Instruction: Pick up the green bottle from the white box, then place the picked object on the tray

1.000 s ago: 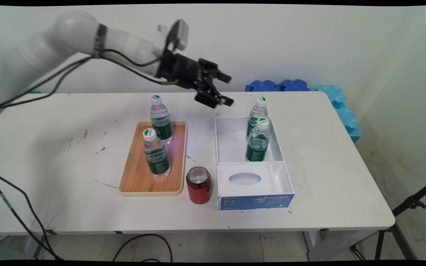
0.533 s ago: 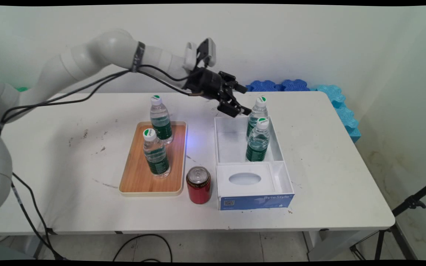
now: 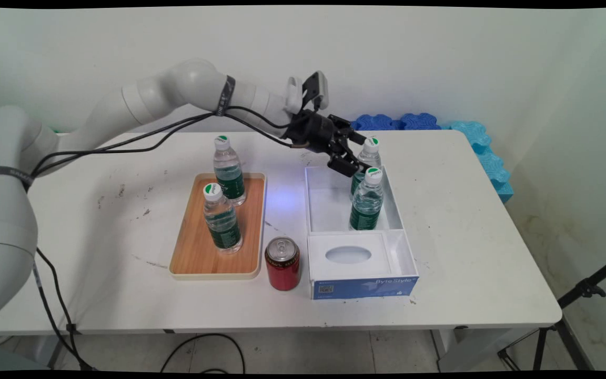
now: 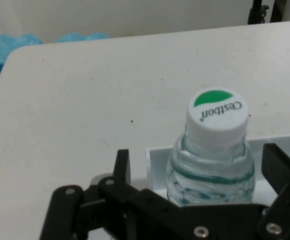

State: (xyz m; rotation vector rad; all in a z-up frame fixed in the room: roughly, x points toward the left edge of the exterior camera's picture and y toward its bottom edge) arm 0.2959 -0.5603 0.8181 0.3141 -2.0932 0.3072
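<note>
Gripper has moved right, now around the far bottle.
The gripper (image 3: pixel 358 155), fingers apart, has come from above the table's middle to the far clear plastic bottle (image 4: pixel 214 150), standing at 12 o'clock in the white box (image 3: pixel 329 202); a fingertip (image 4: pixel 279 162) waits at each side of its ribbed shoulder.

Lab: robot arm (image 3: pixel 140 100), table with bottles

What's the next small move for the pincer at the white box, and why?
Probably ease a little further forward and down, then close. The pincer is open, and in the hand view the far water bottle stands between its fingers, but only its upper part is framed. The near water bottle in the same white box stands close in front, so stay slow.
</note>
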